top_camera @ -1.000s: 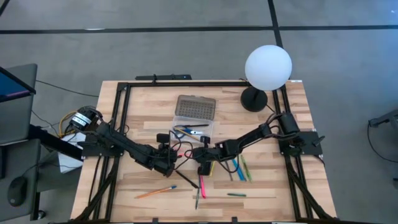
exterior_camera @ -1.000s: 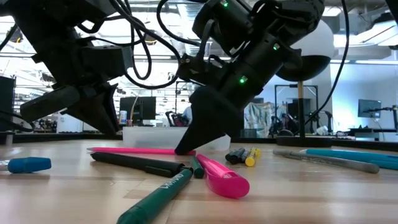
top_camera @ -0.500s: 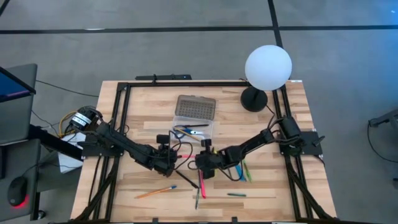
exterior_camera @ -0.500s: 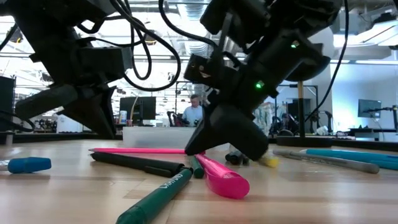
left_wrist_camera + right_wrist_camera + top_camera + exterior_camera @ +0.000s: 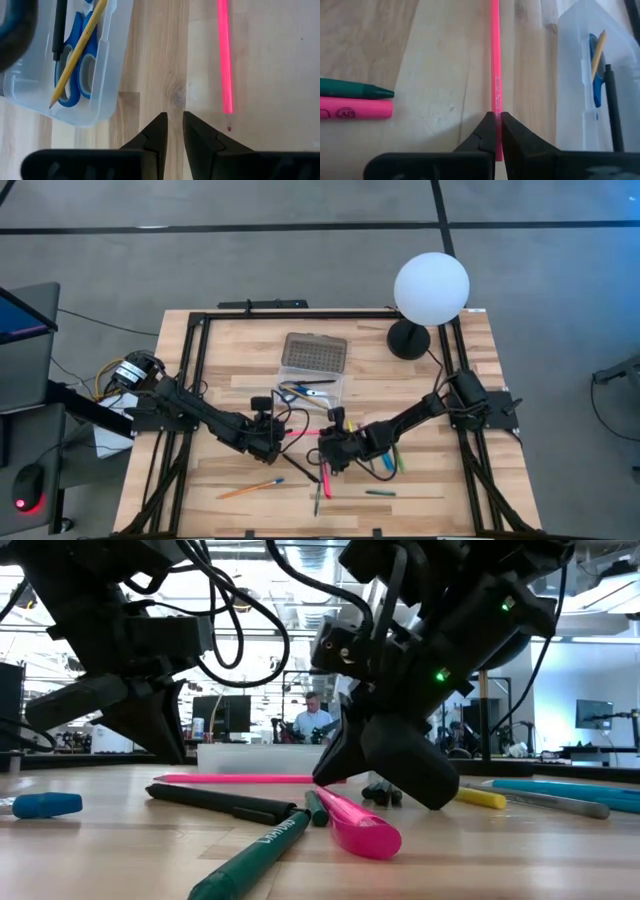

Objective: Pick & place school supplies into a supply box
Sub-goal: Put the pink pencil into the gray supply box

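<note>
Pale wooden planks made up the tabletop [image 5: 240, 350], and most supplies were not yet boxed. Nearest the front edge lay an orange pencil [image 5: 250, 488] and a green pen [image 5: 255, 856]; a fat pink marker [image 5: 358, 824] sat just behind. Further in, the right gripper [image 5: 496, 131] was clamped on a thin pink pencil [image 5: 494, 60] that lay flat on the wood. The left gripper [image 5: 172, 132] hovered beside it, fingers narrowly parted and empty. Beyond both stood the clear plastic supply box [image 5: 310, 392], which already held blue-handled scissors [image 5: 75, 65], a yellow pencil [image 5: 80, 52] and 1 black pen [image 5: 612, 107].
</note>
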